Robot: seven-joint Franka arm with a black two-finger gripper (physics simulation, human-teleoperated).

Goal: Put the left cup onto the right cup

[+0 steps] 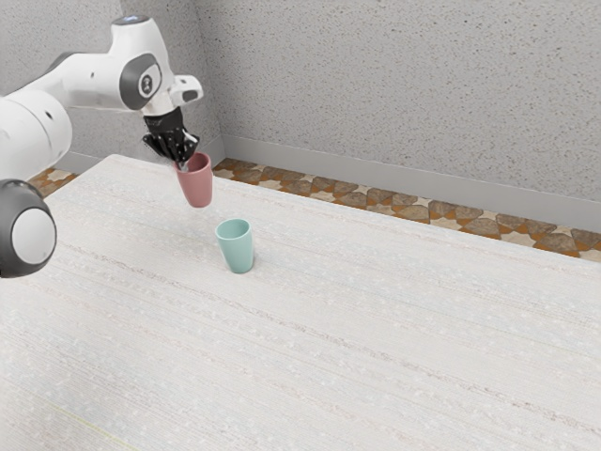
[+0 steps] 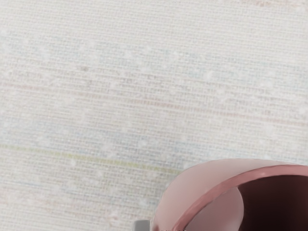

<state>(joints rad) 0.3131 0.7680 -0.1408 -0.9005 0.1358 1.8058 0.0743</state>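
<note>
A pink cup (image 1: 195,180) hangs in the air above the table, slightly tilted, with my black gripper (image 1: 181,160) shut on its rim. Its rim and dark inside appear close under my hand as the pink cup (image 2: 231,197) in the wrist view. A teal cup (image 1: 235,244) stands upright on the white table (image 1: 376,338), below the pink cup and a little toward the exterior view's right. The two cups are apart.
The white arm comes in from the exterior view's upper left. Grey walls stand behind the table's far edge, with a patterned floor strip (image 1: 423,207) between. The wide tabletop stretches toward the exterior view's right and front.
</note>
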